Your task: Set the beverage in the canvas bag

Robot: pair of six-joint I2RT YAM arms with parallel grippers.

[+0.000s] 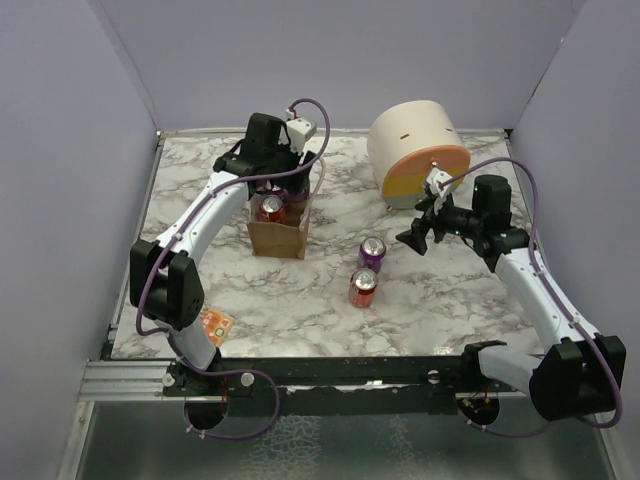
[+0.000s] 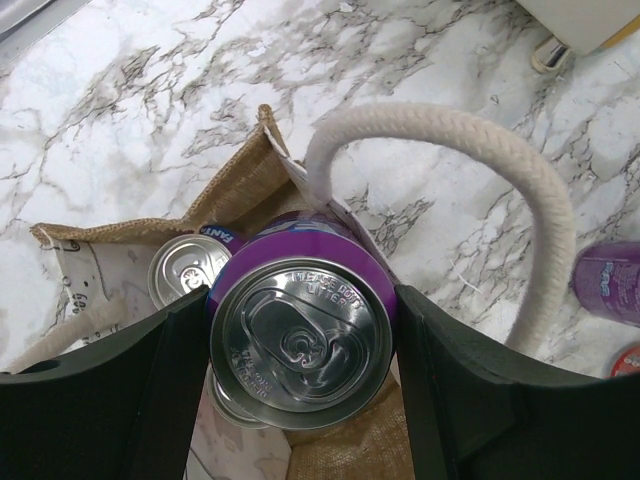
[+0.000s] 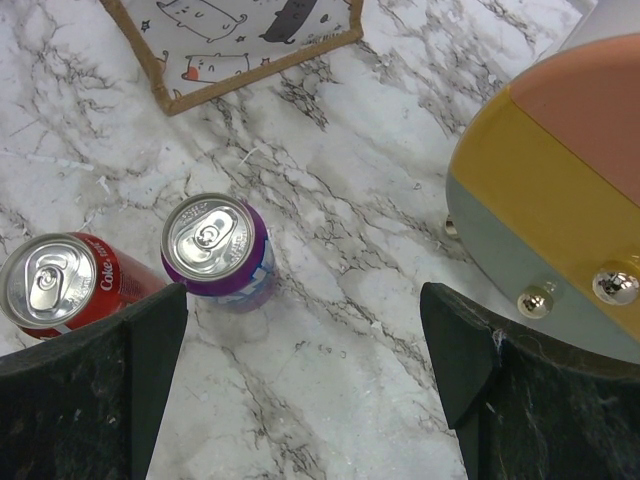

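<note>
The canvas bag (image 1: pixel 278 236) is a small tan tote with cream rope handles (image 2: pixel 450 140), standing left of centre. My left gripper (image 1: pixel 277 186) is shut on a purple can (image 2: pixel 300 340) and holds it upright in the bag's mouth. A red-topped can (image 1: pixel 270 208) stands inside the bag; it also shows as a silver lid (image 2: pixel 188 275) in the left wrist view. My right gripper (image 1: pixel 418 233) is open and empty above the table. A purple can (image 1: pixel 371 252) and a red cola can (image 1: pixel 362 287) stand to its left, also in the right wrist view (image 3: pixel 212 245) (image 3: pixel 55 283).
A large cream cylinder with an orange-yellow face (image 1: pixel 415 150) lies at the back right, close to my right gripper. A small orange packet (image 1: pixel 216 324) lies at the front left. Purple walls close in the table on three sides.
</note>
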